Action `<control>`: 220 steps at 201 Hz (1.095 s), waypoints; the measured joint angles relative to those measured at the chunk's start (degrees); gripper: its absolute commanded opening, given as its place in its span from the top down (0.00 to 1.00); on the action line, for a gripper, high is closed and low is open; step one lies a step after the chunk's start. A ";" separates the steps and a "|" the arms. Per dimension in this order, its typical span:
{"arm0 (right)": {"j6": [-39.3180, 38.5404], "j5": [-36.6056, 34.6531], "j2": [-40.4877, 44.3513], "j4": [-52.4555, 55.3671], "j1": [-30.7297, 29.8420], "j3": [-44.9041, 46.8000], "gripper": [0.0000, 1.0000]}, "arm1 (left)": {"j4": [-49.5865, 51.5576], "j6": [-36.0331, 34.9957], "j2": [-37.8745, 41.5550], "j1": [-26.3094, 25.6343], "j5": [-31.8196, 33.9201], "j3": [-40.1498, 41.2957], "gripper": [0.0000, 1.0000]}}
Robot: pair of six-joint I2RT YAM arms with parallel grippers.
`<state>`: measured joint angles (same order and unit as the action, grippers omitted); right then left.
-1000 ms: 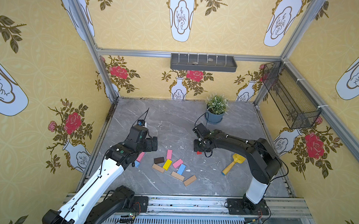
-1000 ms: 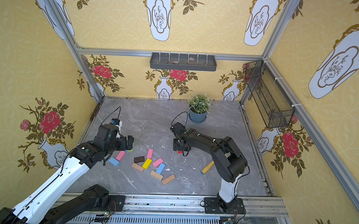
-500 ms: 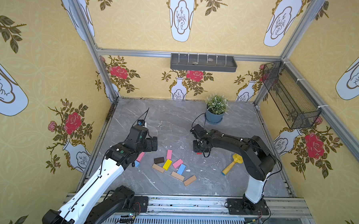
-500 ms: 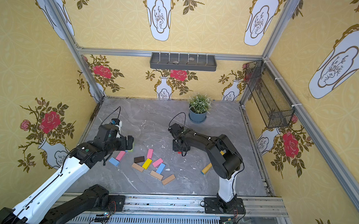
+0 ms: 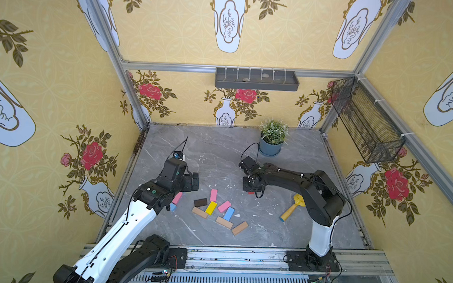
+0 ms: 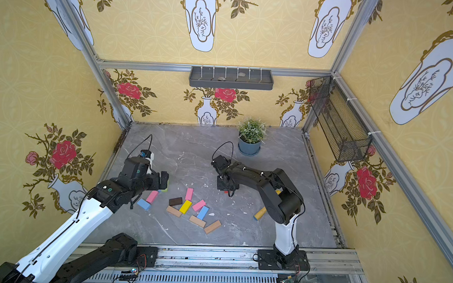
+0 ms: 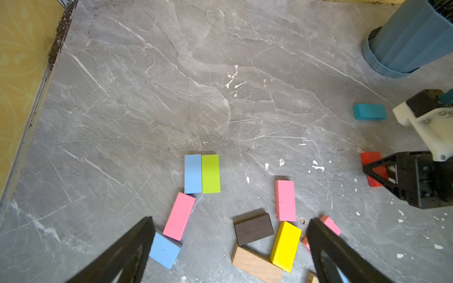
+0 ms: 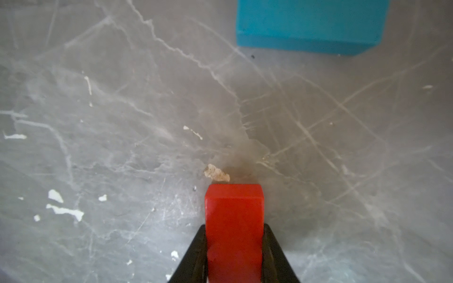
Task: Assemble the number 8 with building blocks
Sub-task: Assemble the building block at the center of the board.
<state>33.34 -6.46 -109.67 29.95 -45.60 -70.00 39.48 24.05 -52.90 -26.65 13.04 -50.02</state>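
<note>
One wall tray (image 5: 257,81) held two small pebble-like bits. One blue pot (image 5: 269,149) held a green plant (image 5: 273,131). The right claw (image 8: 234,230) was closed on the red block (image 8: 234,203) at the grey surface (image 5: 219,152), with a teal block (image 8: 308,24) lying near it. The left claw (image 7: 230,221) was spread wide and empty above the loose building blocks (image 5: 212,207), which lay scattered and formed no 8. Over the preceding second the right claw had narrowed onto the red block, while the left claw was unchanged.

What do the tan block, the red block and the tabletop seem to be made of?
Tan block: seemingly bare wood, faint grain. Red block: probably painted wood, smooth, slightly glossy. Tabletop: grey marble-look surface, veined and scratched; stone or laminate, unclear.
</note>
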 measured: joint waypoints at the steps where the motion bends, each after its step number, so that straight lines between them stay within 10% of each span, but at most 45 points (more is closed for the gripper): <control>1: 0.00 0.00 -0.04 0.00 0.00 -0.04 0.78 | 0.00 0.00 0.02 0.00 0.00 0.00 0.00; 220: -2.97 3.26 -7.34 -5.07 5.38 -8.44 0.80 | 0.02 0.04 0.39 0.00 0.26 0.07 0.00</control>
<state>30.37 -3.20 -117.01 24.88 -40.23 -78.43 39.51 24.10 -52.51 -26.65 13.30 -49.95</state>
